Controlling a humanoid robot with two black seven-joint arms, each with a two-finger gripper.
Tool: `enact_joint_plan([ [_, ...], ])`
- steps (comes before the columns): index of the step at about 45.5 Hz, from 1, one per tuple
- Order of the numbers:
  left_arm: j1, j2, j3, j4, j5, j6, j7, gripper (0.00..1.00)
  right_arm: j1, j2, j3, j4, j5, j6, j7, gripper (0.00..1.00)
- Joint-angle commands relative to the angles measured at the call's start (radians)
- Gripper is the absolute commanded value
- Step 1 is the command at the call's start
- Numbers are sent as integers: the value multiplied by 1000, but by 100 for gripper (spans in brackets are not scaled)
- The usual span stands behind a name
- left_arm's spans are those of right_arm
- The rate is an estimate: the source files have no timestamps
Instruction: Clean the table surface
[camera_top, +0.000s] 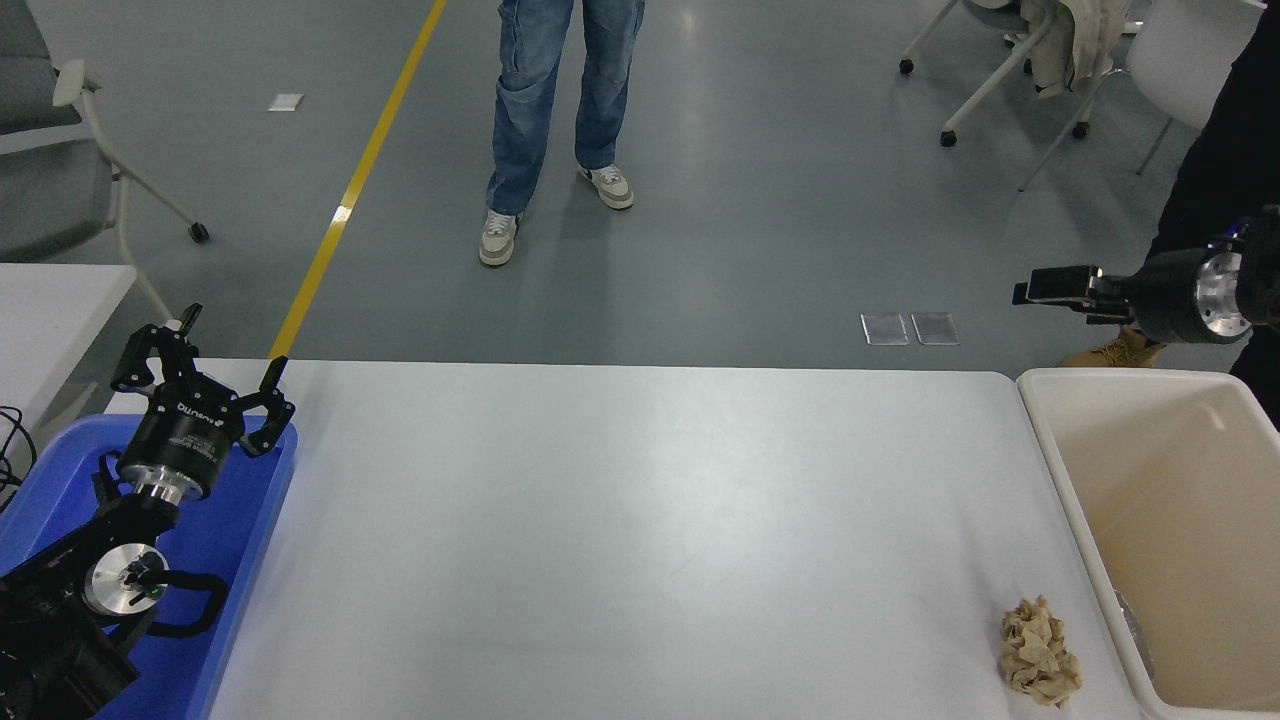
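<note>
Right now the bench (620, 520) fills the middle of my head view, a broad matte white top with rounded far corners, running from the blue tray (240, 540) on my left to the cream bin (1075, 500) on my right. On it I see one thing only: a crumpled tan wad of paper (1040, 652) lying near the front right corner, just beside the bin's long wall but not touching it.

My right end effector (1045, 285) comes in from the right edge, tilted about halfway down and pointing left, up beyond the bench's far right corner and well apart from the wad. I see it side-on, so I cannot tell whether its fingers are spread or pressed together.

My left end effector (200, 365) is parked at the lower left above the tray's far end, fingers spread wide and holding nothing.

Past the bench, on the grey floor, a person in blue jeans (560, 100) and pale sneakers stands beside a yellow floor line (350, 190). Another person in dark clothing (1225, 170) stands at the right edge, behind my right arm. A smaller white table (50, 310) shows at the far left.
</note>
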Motion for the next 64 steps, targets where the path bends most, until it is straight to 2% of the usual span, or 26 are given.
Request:
enact_joint_plan([
  [1, 0, 0, 0, 0, 0, 0, 0, 100, 17, 97, -236, 22, -98, 8, 34, 99],
  [15, 0, 0, 0, 0, 0, 0, 0, 100, 2, 57, -265, 205, -98, 8, 34, 99],
  [30, 0, 0, 0, 0, 0, 0, 0, 100, 6, -55, -467, 357, -109, -6, 33, 99],
  [38, 0, 0, 0, 0, 0, 0, 0, 100, 2, -67, -526, 444, -109, -46, 33, 99],
  [55, 0, 0, 0, 0, 0, 0, 0, 100, 32, -67, -487, 565, -107, -54, 31, 99],
  [64, 0, 0, 0, 0, 0, 0, 0, 100, 26, -67, -392, 581, -84, -55, 30, 99],
])
